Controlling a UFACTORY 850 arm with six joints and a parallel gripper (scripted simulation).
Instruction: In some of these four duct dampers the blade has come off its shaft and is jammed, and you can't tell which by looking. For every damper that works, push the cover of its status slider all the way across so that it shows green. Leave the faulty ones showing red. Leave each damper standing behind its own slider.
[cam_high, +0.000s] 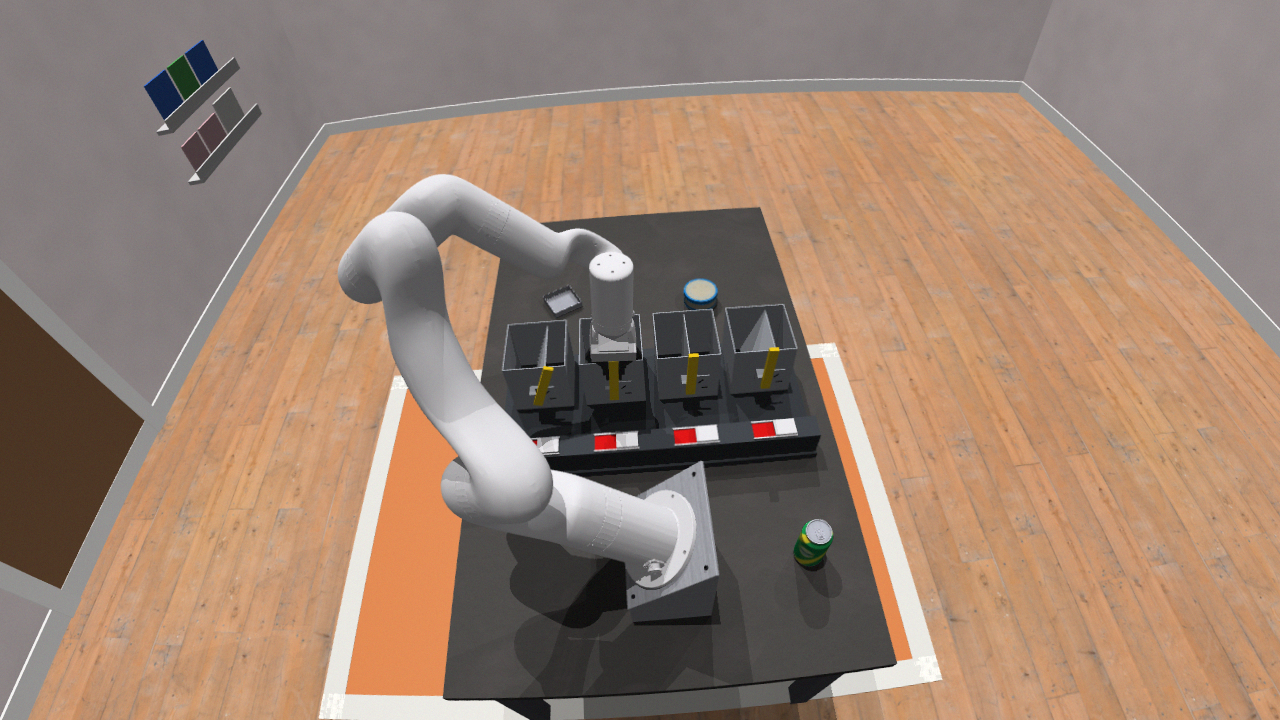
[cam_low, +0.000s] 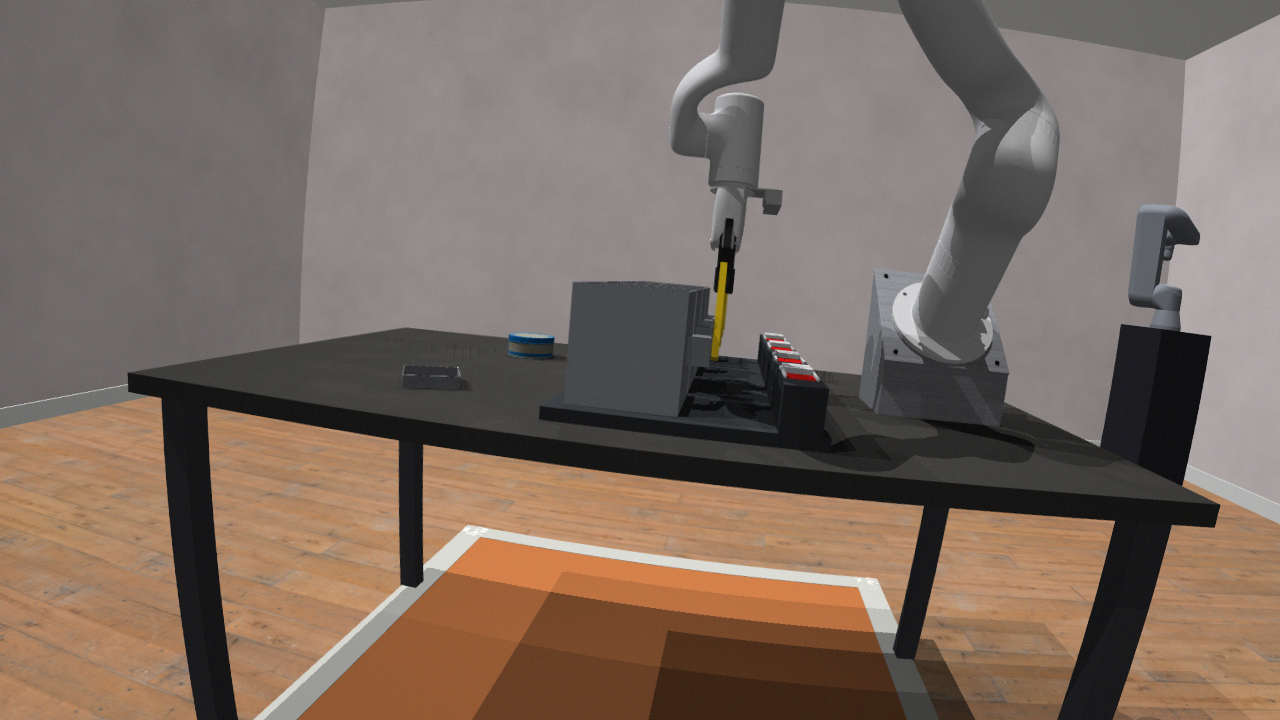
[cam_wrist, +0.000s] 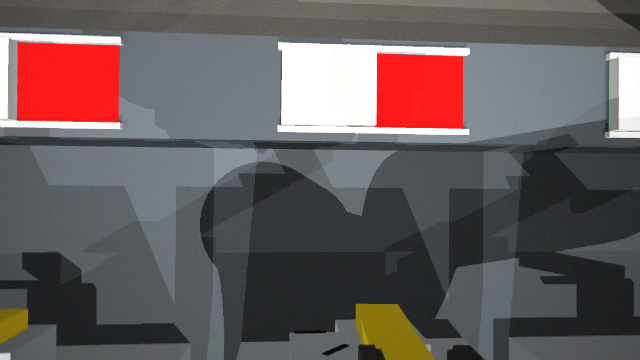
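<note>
Four grey box dampers stand in a row on a dark base, each with a yellow lever in front. My gripper (cam_high: 612, 356) hangs straight down over the second damper from the left (cam_high: 613, 344) and is shut on the top of its yellow lever (cam_high: 614, 380). The side view shows the gripper (cam_low: 726, 241) clamped on the upright lever (cam_low: 719, 308). The lever's end shows at the bottom of the wrist view (cam_wrist: 392, 332). The second slider (cam_high: 614, 440) shows red beside its white cover (cam_wrist: 327, 89). The third (cam_high: 695, 435) and fourth (cam_high: 774, 428) sliders show red too. The arm partly hides the first slider (cam_high: 546, 443).
A green can (cam_high: 812, 543) stands at the front right of the table. A round blue-rimmed tin (cam_high: 699, 291) and a small grey tray (cam_high: 563, 301) lie behind the dampers. The arm's grey base block (cam_high: 671, 546) sits in front of the sliders.
</note>
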